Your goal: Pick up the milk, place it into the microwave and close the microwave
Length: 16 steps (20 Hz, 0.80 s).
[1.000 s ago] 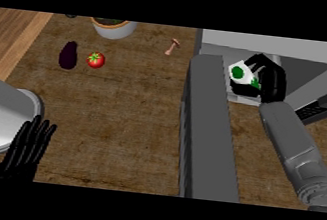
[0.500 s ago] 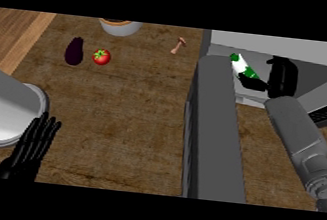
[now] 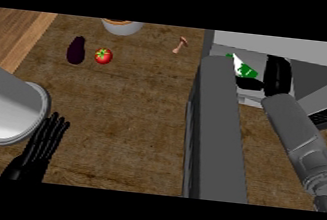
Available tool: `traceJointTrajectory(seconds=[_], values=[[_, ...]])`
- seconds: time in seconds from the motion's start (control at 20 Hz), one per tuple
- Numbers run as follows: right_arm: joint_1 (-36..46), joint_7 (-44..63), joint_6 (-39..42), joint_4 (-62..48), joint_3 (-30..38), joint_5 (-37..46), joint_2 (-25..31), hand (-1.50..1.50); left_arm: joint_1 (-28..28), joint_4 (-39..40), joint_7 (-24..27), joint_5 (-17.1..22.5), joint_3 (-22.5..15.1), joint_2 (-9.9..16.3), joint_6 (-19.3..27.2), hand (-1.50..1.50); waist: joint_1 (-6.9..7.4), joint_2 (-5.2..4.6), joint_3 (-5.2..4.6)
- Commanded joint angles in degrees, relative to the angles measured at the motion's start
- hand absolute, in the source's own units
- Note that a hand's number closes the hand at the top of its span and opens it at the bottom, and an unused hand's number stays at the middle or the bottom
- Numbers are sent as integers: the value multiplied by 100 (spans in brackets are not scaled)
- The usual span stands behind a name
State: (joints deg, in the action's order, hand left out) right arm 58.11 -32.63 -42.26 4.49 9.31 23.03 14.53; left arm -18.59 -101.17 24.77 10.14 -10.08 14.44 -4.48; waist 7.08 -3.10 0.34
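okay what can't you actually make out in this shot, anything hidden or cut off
- Milk, head view: partly hidden by the right hand and the microwave door; whether it rests on the floor inside cannot be told.
- Microwave interior: blocked by the same hand and door.
- Cup: cut off at the top edge.
- Left hand: wrist cut off at the bottom.

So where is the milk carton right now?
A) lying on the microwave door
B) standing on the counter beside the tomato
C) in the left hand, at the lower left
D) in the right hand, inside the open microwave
D: the right hand is curled round the milk carton within the microwave opening.
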Motion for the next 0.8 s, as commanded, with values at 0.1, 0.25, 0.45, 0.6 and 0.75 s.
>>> traceJointTrajectory(seconds=[0.1,0.25,0.45,0.6,0.75], values=[[-2,-380,624,120,153,-166,-152,-150,180,77,-29,-28,-111,-102,-24,-150,-55,7,3],[-70,-645,811,265,378,-402,-275,-150,135,-76,-149,-54,-230,-219,71,-150,-138,66,3],[-314,-993,1175,296,612,-643,-285,-150,189,250,94,17,-94,-127,-132,-150,-247,97,-10],[-760,-1508,1354,375,838,-868,-233,-150,-120,55,251,-272,-455,-317,12,-150,-259,114,-4],[-796,-1512,1619,282,950,-988,-379,-150,311,186,99,-283,-370,-361,62,-150,-335,119,-7]])
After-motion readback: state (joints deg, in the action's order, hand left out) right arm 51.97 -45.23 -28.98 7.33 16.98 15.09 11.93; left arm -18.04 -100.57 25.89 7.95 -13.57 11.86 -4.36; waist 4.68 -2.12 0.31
